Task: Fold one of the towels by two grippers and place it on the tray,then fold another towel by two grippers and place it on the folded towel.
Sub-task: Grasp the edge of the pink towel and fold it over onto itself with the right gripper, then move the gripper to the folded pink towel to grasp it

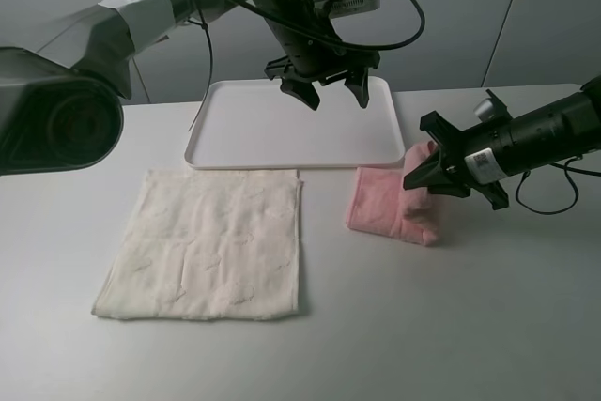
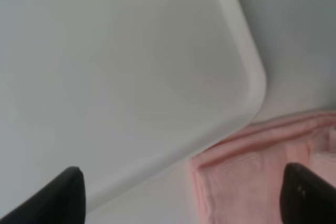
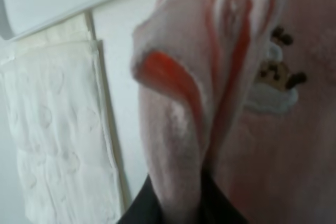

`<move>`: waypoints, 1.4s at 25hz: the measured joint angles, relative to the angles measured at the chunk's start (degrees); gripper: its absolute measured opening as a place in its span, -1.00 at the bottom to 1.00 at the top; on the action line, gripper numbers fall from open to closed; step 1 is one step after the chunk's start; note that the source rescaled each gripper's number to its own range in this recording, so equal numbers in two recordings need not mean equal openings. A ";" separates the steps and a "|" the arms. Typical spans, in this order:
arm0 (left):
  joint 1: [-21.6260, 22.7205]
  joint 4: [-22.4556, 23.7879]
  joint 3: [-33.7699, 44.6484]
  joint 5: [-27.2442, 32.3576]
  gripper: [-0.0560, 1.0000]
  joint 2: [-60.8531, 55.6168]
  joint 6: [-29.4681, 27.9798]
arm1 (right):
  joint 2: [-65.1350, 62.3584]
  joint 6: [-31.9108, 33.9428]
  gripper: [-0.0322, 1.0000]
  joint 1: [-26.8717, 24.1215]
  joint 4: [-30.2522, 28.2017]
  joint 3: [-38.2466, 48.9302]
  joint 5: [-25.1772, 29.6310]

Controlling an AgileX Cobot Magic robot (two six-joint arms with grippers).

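A pink towel [image 1: 385, 206] lies folded on the table just in front of the tray's front right corner. My right gripper [image 1: 421, 176] is shut on the towel's right edge and holds those folded layers lifted. In the right wrist view the pink folds [image 3: 178, 108] bunch up from the dark fingers [image 3: 137, 214]. A cream towel [image 1: 207, 243] lies flat and unfolded on the table in front of the white tray [image 1: 246, 129]. My left gripper [image 1: 331, 93] hangs open and empty above the tray's right part. Its view shows the tray corner [image 2: 247, 72] and the pink towel [image 2: 252, 161] between its fingertips [image 2: 68, 192].
The tray stands at the back centre of the white table. The cream towel also shows in the right wrist view [image 3: 58, 129], with a strip of bare table between it and the pink towel. Cables trail from both arms.
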 joint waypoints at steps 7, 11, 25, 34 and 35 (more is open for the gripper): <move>0.00 0.41 -0.10 0.00 0.92 0.00 1.30 | 0.00 -1.69 -0.09 0.17 8.43 0.09 4.93; 0.11 1.19 -0.10 0.00 0.92 0.00 1.74 | 0.00 -3.65 -0.06 0.17 9.88 0.09 6.09; 1.59 0.55 -0.10 0.00 0.92 0.00 2.84 | 0.00 4.95 0.36 -5.69 -9.70 -1.96 -3.78; 1.59 0.44 -0.10 0.00 0.92 0.00 3.19 | 4.67 5.91 0.35 -5.20 -7.30 -2.09 -3.81; 1.59 0.44 -0.10 0.00 0.92 0.00 3.19 | 5.39 5.40 0.35 -4.97 -6.99 -2.09 -3.81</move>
